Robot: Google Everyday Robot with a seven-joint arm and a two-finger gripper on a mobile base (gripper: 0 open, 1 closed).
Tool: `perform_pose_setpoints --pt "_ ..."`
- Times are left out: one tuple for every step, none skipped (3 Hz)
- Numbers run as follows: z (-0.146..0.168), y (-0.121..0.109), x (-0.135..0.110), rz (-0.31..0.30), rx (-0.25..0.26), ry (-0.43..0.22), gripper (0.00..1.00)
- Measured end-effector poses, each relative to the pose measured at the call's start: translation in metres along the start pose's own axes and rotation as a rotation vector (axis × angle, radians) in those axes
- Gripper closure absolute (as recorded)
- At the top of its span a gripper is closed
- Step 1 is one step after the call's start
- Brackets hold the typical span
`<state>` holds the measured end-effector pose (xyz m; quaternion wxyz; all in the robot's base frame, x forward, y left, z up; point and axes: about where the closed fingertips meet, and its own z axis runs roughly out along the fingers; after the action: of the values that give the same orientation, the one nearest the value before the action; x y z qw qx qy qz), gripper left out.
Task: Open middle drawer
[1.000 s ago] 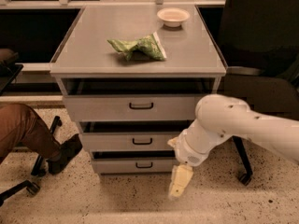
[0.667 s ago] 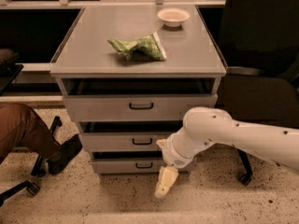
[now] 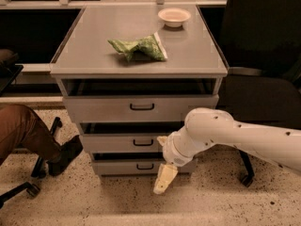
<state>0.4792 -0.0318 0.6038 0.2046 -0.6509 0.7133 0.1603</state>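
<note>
- Grey 3-drawer cabinet (image 3: pixel 70 108) is seen from above and in front; its flat tabletop (image 3: pixel 94 55) carries 2 items.
- Crumpled green bag (image 3: pixel 138 47) is laid approx. at the tabletop centre, a bit nearer the front edge than the far edge.
- Small white bowl (image 3: pixel 174 17) is set upright by the far right corner, well apart from the bag.
- Middle drawer (image 3: pixel 113 144) is found below the front edge, 2nd of 3 fronts, w/ a small black bar handle (image 3: pixel 143 142) at its centre; a dark gap is shown above its front.
- Top drawer (image 3: pixel 99 109) is placed directly under the front edge; bottom drawer (image 3: pixel 117 166) sits lowest, nearest the floor.
- Gripper (image 3: pixel 161 186) is held low, below the front edge and right of its midpoint, tip pointed down at the speckled floor (image 3: pixel 94 206), in front of the bottom drawer's right part.
- Open or closed: the gripper is open.
- White arm (image 3: pixel 244 135) is stretched in from the right, and the middle drawer's right end is covered by it.
- The handle is not touched by the gripper; it is just left of the wrist.
- Person's leg (image 3: pixel 21 126) in brown trousers, dark shoe (image 3: pixel 66 153), is seen beyond the left edge, at floor level.
- Black chair (image 3: pixel 263 98) is parked beyond the right edge.
</note>
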Motion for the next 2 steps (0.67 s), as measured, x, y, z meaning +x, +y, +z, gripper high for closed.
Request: perform_pose_setpoints --pt "0.014 -0.011 0.001 0.002 0.056 -0.019 0.0" --pt "0.044 -0.01 0.028 0.027 0.136 0.01 0.0"
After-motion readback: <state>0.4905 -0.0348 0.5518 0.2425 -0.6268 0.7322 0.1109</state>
